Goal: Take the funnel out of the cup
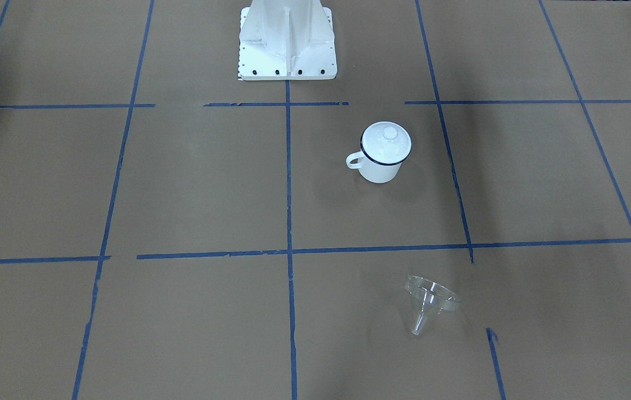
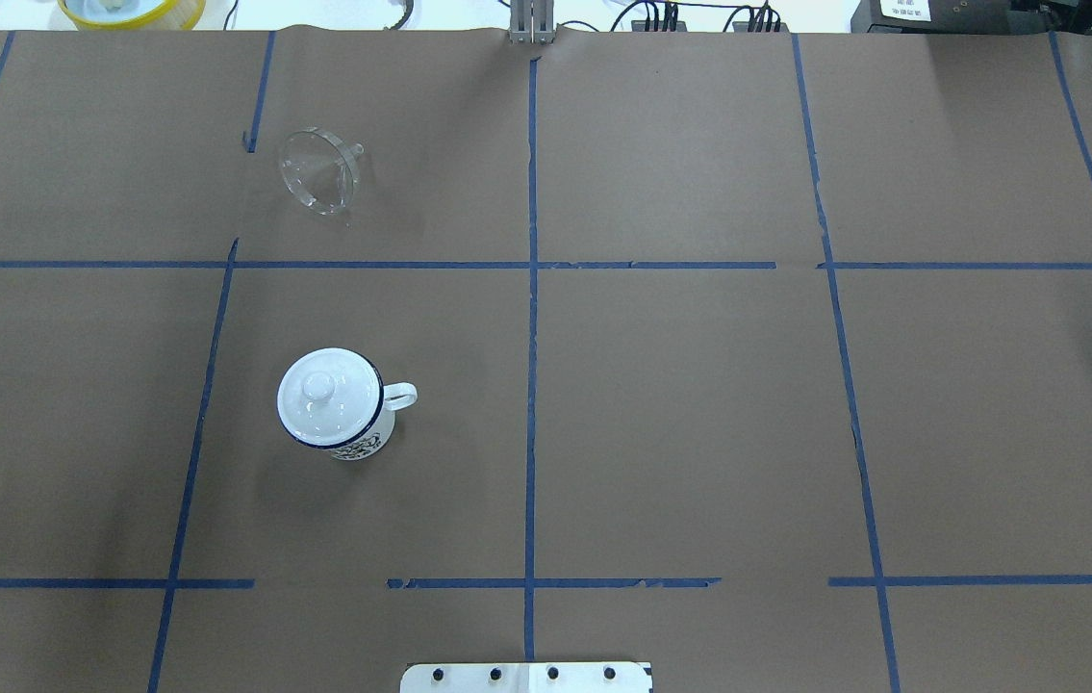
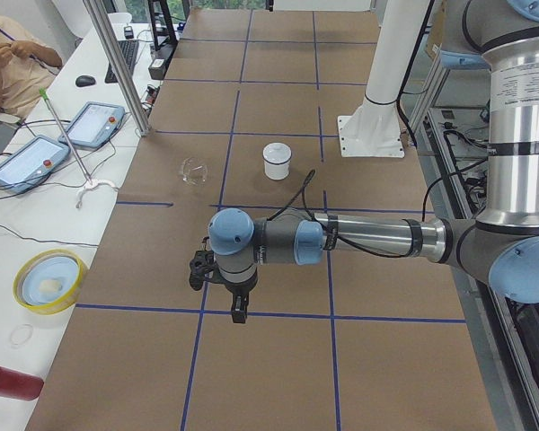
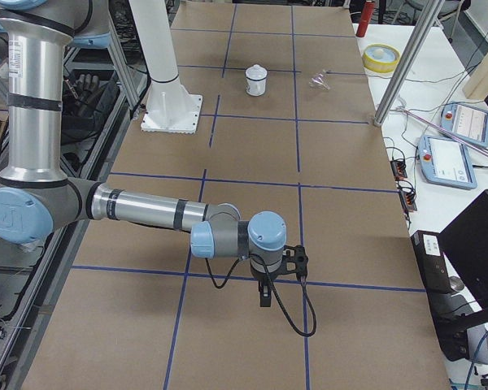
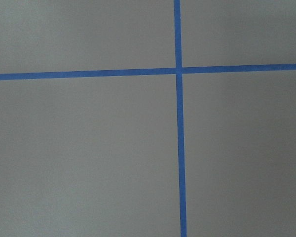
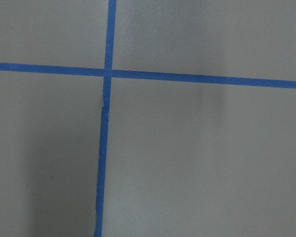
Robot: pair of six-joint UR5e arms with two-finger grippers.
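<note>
The cup is a white enamel mug with a dark blue rim, upright on the brown paper, with a white domed lid with a knob on top. It also shows in the overhead view. The clear funnel lies on its side on the paper, well apart from the cup, and also shows in the overhead view. My left gripper hangs over the table's left end, far from both. My right gripper hangs over the right end. I cannot tell whether either is open or shut. Both wrist views show only paper and tape.
The white robot base stands behind the cup. Blue tape lines grid the paper. A yellow bowl, a red can, tablets and a metal pole stand on the white side table, where an operator sits.
</note>
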